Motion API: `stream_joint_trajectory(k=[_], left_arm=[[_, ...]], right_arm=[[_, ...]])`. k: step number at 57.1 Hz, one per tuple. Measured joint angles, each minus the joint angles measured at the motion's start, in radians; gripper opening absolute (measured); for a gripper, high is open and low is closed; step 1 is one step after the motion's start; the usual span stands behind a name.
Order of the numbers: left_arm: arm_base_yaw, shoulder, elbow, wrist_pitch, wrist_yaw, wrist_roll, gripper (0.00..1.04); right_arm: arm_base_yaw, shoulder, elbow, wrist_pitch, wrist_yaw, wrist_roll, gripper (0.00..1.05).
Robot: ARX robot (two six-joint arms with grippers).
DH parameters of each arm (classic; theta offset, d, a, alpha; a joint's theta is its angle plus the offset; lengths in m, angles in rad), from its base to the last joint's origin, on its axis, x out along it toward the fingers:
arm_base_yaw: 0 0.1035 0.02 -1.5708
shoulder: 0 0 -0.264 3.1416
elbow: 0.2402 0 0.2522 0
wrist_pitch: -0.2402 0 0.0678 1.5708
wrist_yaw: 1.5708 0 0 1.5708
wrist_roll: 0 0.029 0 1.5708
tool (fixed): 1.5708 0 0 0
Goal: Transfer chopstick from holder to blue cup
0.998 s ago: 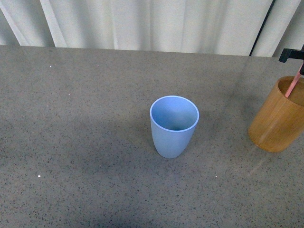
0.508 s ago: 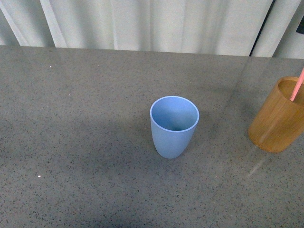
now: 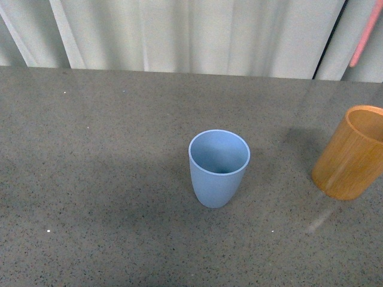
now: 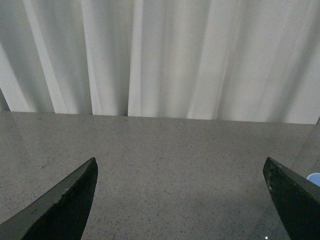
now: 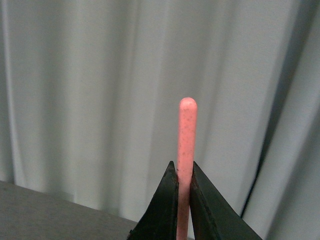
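Note:
The blue cup (image 3: 219,168) stands upright and empty at the middle of the grey table. The orange-brown holder (image 3: 353,153) stands at the right edge of the front view. A salmon-pink chopstick (image 3: 365,36) hangs tilted high above the holder at the top right, clear of it. In the right wrist view my right gripper (image 5: 183,167) is shut on that chopstick (image 5: 186,135), whose rounded end sticks out past the fingertips. My left gripper (image 4: 180,167) is open and empty over bare table; a sliver of the blue cup (image 4: 314,178) shows beside one finger.
White curtains (image 3: 191,33) hang behind the table's far edge. The grey speckled tabletop (image 3: 96,179) spreads to the left of the blue cup.
The chopstick has risen out of the holder and now hangs well above it. The right gripper has left the front view upward. The view has tilted slightly.

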Motion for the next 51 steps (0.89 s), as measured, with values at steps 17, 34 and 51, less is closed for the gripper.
stream_joint_trajectory(k=[17,34,51], left_arm=[[0.000,0.000,0.000,0.000,0.000,0.000,0.98],[0.000,0.000,0.000,0.000,0.000,0.000,0.98],[0.000,0.000,0.000,0.000,0.000,0.000,0.98]], right_arm=[[0.182,0.122,0.002,-0.006,0.050,0.120,0.02],[0.232,0.294,0.002,0.095,0.067,0.144,0.02],[0.231,0.423,0.021,0.160,0.066,0.142,0.02]])
